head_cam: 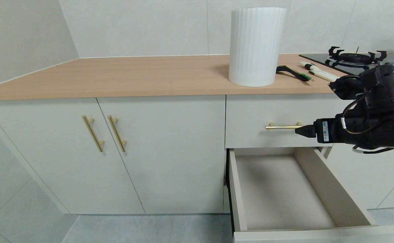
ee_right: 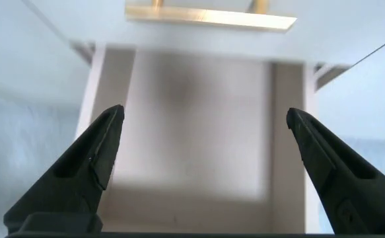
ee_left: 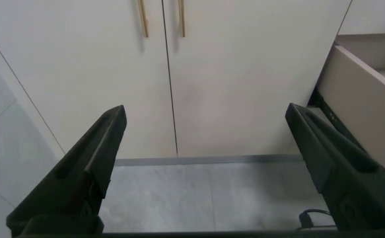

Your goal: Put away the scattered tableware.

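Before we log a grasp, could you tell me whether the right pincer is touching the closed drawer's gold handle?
Apart: the right wrist view shows the gold handle well clear of the open right pincer.

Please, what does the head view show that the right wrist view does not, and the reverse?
Head view adds: the counter, white cylinder, brush, stove and two cabinet doors. Right wrist view adds: the gap between the jaws of the right pincer, wide open. Both: that pincer, the open drawer and the gold handle above it.
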{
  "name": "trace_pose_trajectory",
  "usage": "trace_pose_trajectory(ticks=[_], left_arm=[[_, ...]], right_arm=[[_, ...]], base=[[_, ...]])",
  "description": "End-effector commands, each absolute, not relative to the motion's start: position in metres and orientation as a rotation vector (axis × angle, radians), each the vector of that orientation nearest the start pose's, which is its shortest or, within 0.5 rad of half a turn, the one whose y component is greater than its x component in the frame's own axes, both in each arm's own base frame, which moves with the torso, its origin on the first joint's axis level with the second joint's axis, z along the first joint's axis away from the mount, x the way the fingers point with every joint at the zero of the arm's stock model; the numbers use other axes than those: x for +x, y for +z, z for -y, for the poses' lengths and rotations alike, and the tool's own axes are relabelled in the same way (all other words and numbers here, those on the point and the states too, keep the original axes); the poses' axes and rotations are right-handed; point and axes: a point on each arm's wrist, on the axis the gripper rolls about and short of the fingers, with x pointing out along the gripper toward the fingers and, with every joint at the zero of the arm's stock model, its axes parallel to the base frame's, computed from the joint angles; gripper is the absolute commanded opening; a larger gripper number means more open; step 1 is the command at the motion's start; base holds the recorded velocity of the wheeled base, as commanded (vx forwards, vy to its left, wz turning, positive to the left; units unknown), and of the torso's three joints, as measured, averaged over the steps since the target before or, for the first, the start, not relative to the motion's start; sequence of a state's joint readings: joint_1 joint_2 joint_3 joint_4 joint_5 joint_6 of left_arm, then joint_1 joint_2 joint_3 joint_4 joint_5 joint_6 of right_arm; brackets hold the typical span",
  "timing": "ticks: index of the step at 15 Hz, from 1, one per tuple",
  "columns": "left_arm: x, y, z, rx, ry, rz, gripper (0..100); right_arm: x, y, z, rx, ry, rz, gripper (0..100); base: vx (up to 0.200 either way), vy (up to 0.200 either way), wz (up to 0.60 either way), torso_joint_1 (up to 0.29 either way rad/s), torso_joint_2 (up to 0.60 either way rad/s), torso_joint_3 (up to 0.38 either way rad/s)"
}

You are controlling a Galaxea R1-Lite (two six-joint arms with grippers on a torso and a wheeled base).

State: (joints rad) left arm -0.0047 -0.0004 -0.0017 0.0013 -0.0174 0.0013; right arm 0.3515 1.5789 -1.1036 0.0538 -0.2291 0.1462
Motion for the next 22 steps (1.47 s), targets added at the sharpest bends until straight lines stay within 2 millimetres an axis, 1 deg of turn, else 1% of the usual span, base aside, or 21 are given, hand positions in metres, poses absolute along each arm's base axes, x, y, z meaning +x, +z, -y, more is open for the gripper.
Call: trace_pose_trajectory(ticks=[1, 5, 11, 15, 19, 21, 22], left_arm=[[-0.023, 0.076, 0.0, 0.002, -0.021, 0.0, 100], [-0.023, 0.076, 0.0, 0.002, -0.021, 0.0, 100], [-0.023, 0.076, 0.0, 0.002, -0.023, 0.0, 100], [-0.023, 0.076, 0.0, 0.002, -0.023, 0.0, 100], [-0.023, 0.076, 0.0, 0.002, -0.021, 0.0, 100], [-0.023, 0.076, 0.0, 0.002, -0.021, 0.0, 100], [-0.023, 0.076, 0.0, 0.002, -0.021, 0.0, 100]], right_arm=[[0.261, 0.238, -0.087, -0.005, 0.072, -0.503, 100], [0.265, 0.235, -0.086, -0.012, 0.065, -0.512, 100], [0.275, 0.229, -0.082, -0.007, 0.041, -0.517, 100], [0.281, 0.224, -0.083, -0.011, 0.04, -0.52, 100], [0.292, 0.214, -0.086, -0.031, 0.042, -0.533, 100], [0.302, 0.209, -0.09, -0.064, 0.056, -0.505, 100], [0.31, 0.207, -0.092, -0.055, 0.059, -0.485, 100]], base=[[0.0, 0.0, 0.0, 0.0, 0.0, 0.0], [0.0, 0.0, 0.0, 0.073, -0.24, -0.249], [0.0, 0.0, 0.0, 0.149, -0.49, -0.299], [0.0, 0.0, 0.0, 0.182, -0.47, -0.288], [0.0, 0.0, 0.0, 0.155, -0.36, -0.215], [0.0, 0.0, 0.0, 0.041, -0.07, -0.044], [0.0, 0.0, 0.0, 0.0, 0.0, 0.0]])
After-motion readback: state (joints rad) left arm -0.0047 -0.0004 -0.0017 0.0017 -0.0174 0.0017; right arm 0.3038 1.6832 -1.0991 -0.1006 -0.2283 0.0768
